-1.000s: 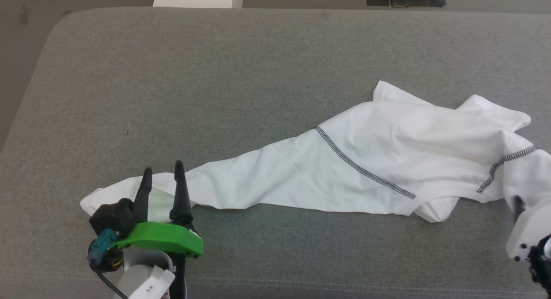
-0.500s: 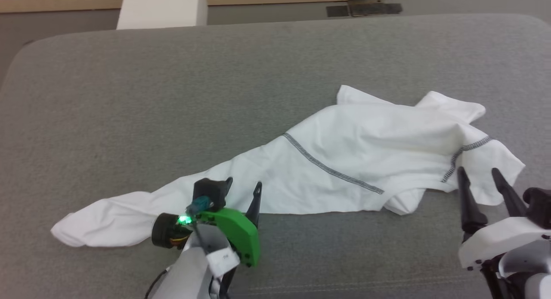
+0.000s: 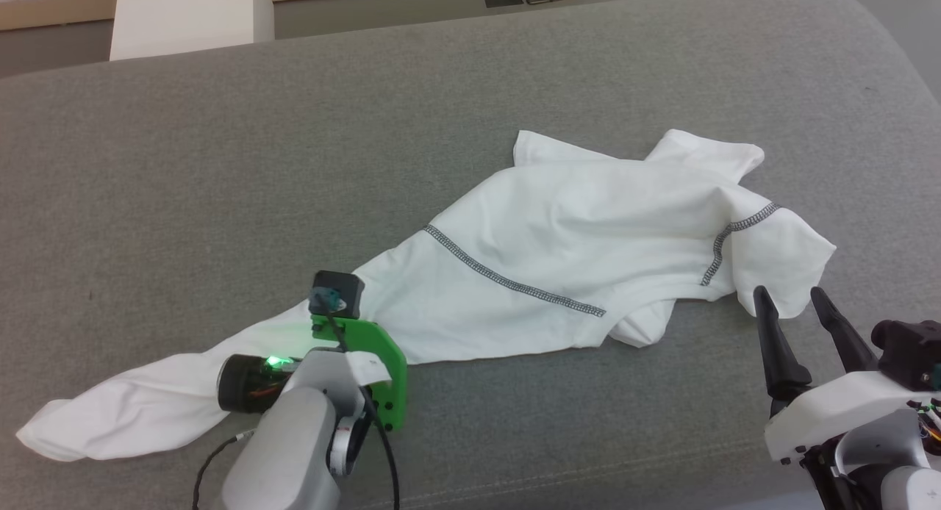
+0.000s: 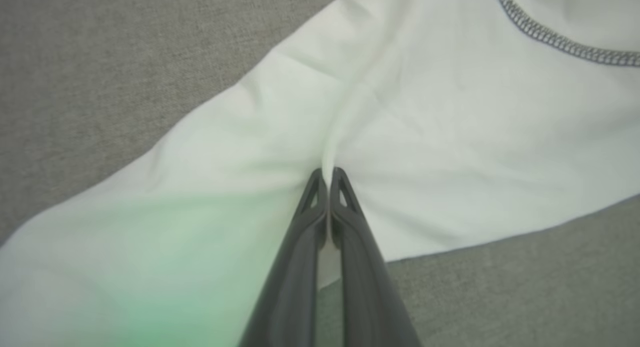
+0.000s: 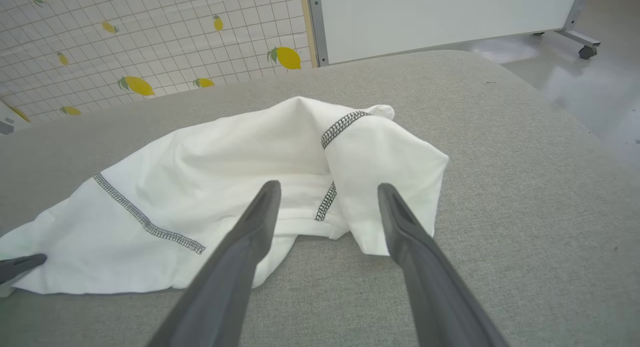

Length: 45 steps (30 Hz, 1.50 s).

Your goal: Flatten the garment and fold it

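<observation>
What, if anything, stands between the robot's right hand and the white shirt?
Nothing visible does. The right hand is open at the near edge of the shirt, over bare grey cushion. The left hand is shut on a pinch of the shirt's fabric.

white garment [image 3: 573, 231], crumpled, one sleeve stretched left

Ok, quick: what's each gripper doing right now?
Left gripper: shut, pinching a fold of the garment.
Right gripper: open, holding nothing.
</observation>
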Tool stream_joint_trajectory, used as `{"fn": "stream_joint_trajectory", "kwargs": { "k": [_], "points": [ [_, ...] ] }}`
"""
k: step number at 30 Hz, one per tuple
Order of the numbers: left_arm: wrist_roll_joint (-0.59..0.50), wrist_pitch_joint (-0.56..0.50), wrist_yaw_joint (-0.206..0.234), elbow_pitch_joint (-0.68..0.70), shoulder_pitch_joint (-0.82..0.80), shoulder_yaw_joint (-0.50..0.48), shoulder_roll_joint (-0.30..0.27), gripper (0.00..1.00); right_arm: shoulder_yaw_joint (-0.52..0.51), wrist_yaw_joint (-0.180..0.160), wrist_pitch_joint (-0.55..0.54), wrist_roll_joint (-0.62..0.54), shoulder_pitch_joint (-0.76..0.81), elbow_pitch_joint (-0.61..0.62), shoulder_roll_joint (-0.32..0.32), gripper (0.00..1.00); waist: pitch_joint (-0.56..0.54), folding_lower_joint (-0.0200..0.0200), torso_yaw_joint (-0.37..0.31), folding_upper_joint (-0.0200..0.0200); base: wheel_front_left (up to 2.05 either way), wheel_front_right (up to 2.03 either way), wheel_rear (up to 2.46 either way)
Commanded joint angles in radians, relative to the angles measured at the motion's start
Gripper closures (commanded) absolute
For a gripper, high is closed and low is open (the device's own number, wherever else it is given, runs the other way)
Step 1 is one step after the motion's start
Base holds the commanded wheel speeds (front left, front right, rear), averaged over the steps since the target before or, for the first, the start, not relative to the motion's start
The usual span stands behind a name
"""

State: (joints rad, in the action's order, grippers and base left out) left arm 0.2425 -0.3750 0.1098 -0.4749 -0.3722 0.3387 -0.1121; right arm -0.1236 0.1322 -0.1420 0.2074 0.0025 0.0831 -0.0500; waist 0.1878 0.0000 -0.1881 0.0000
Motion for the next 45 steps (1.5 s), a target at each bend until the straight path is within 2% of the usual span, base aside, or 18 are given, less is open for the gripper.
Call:
{"fn": "stream_joint_trajectory", "kwargs": {
  "k": [1, 8, 15, 16, 17, 18, 22, 25, 30, 36, 44, 45],
  "points": [
    [0.024, 0.007, 0.004, -0.004, 0.014, -0.015, -0.013, 1.00, 0.001, -0.002, 0.000, 0.012, 0.002, -0.001, 0.000, 0.00, 0.005, 0.0000, 0.014, 0.0000, 0.00, 0.00, 0.00],
    [0.106, 0.116, 0.075, 0.103, 0.055, -0.185, -0.081, 1.00, -0.001, -0.002, -0.002, 0.014, -0.010, 0.002, 0.000, 0.00, 0.001, 0.0000, 0.065, 0.0000, 0.00, 0.00, 0.00],
    [0.148, 0.133, 0.141, 0.154, 0.117, -0.314, -0.161, 1.00, -0.003, -0.002, -0.012, 0.013, -0.013, 0.002, 0.000, 0.00, 0.005, 0.0000, 0.103, 0.0000, 0.00, 0.00, 0.00],
    [0.155, 0.137, 0.146, 0.156, 0.123, -0.325, -0.163, 0.83, -0.004, -0.002, -0.017, 0.010, -0.013, 0.000, 0.000, 0.00, 0.005, 0.0000, 0.107, 0.0000, 0.00, 0.00, 0.00],
    [0.162, 0.141, 0.143, 0.159, 0.129, -0.330, -0.163, 0.16, -0.004, -0.002, -0.024, 0.008, -0.014, -0.003, 0.000, 0.00, 0.005, 0.0000, 0.110, 0.0000, 0.00, 0.00, 0.00],
    [0.189, 0.162, 0.128, 0.177, 0.139, -0.340, -0.146, 0.00, -0.005, -0.002, -0.036, -0.003, -0.017, -0.006, 0.000, 0.00, 0.004, 0.0000, 0.118, 0.0000, 0.00, 0.00, 0.00],
    [0.216, 0.262, 0.090, 0.231, 0.161, -0.336, -0.102, 0.00, 0.012, -0.002, -0.051, -0.034, -0.050, -0.001, 0.000, 0.00, 0.005, 0.0000, 0.134, 0.0000, 0.00, 0.00, 0.00],
    [0.208, 0.393, 0.066, 0.284, 0.177, -0.329, -0.069, 0.00, 0.046, -0.002, -0.075, -0.075, -0.099, -0.013, 0.000, 0.00, 0.013, 0.0000, 0.150, 0.0000, 0.00, 0.00, 0.00],
    [0.169, 0.584, 0.019, 0.321, 0.186, -0.292, -0.034, 0.00, 0.119, -0.002, -0.192, -0.129, -0.230, -0.111, -0.001, 0.00, 0.041, 0.0000, 0.183, 0.0000, 0.00, 0.00, 0.00],
    [0.140, 0.632, -0.011, 0.312, 0.154, -0.273, 0.001, 0.00, 0.070, -0.002, -0.407, -0.105, -0.396, -0.301, -0.001, 0.00, 0.084, 0.0000, 0.237, 0.0000, 0.00, 0.00, 0.00],
    [0.119, 0.636, -0.040, 0.304, 0.108, -0.274, 0.035, 0.00, 0.077, -0.002, -0.587, -0.021, -0.536, -0.469, -0.001, 0.00, 0.129, 0.0000, 0.296, 0.0000, 0.00, 0.00, 0.00],
    [0.116, 0.636, -0.042, 0.304, 0.106, -0.276, 0.037, 0.00, 0.083, -0.002, -0.594, -0.020, -0.546, -0.477, -0.005, 0.50, 0.131, 0.0000, 0.299, 0.0000, 0.00, 0.00, 0.00]
  ]
}}
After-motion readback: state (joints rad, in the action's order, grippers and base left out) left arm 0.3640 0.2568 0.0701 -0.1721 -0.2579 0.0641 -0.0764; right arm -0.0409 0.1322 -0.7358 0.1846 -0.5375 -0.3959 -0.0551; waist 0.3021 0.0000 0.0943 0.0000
